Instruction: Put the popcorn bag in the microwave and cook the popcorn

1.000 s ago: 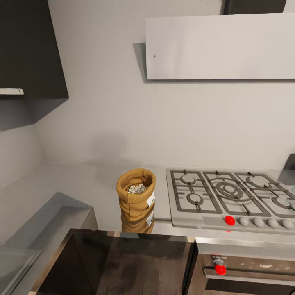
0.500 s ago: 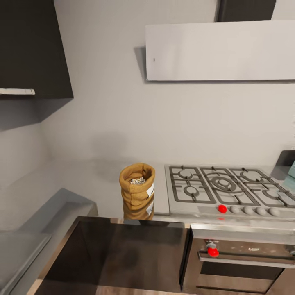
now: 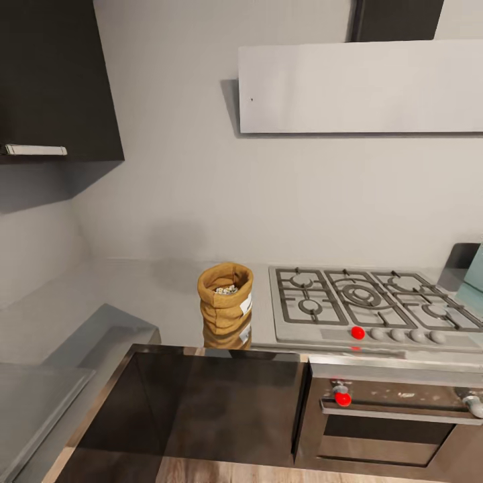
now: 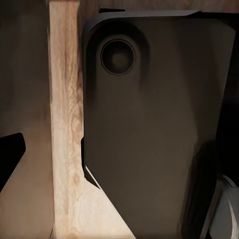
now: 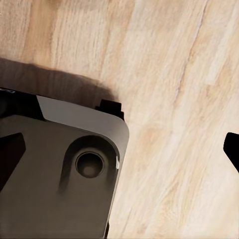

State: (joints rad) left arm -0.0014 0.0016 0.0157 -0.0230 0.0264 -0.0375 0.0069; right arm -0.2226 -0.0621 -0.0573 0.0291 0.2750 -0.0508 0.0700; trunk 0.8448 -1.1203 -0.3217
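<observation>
Claws first: dark fingertip (image 5: 233, 149) slivers poke in at the edges of both wrist views, hanging over wooden floor (image 5: 169, 74) and the robot's own dark base (image 5: 59, 174); impossible to tell whether apart or together, though nothing visibly clamped between them. Arms down low, nowhere near the work.

Out to the head view: popcorn bag (image 3: 226, 296) standing upright at centre frame on the grey desk (image 3: 147, 295), rim rolled down, pale popcorn (image 3: 226, 290) kernels peeking inside. Just beside the gas hob (image 3: 362, 310), to its left. Black oven (image 3: 389, 416) below right. Pale blue sliver at the right edge (image 3: 475, 272), possibly the microwave.

Looks like the approach stage, grasp not yet begun. Next up, by the look of it: close in on the desk, raise an arm, open wide around the bag's soft sides, keep it upright.
</observation>
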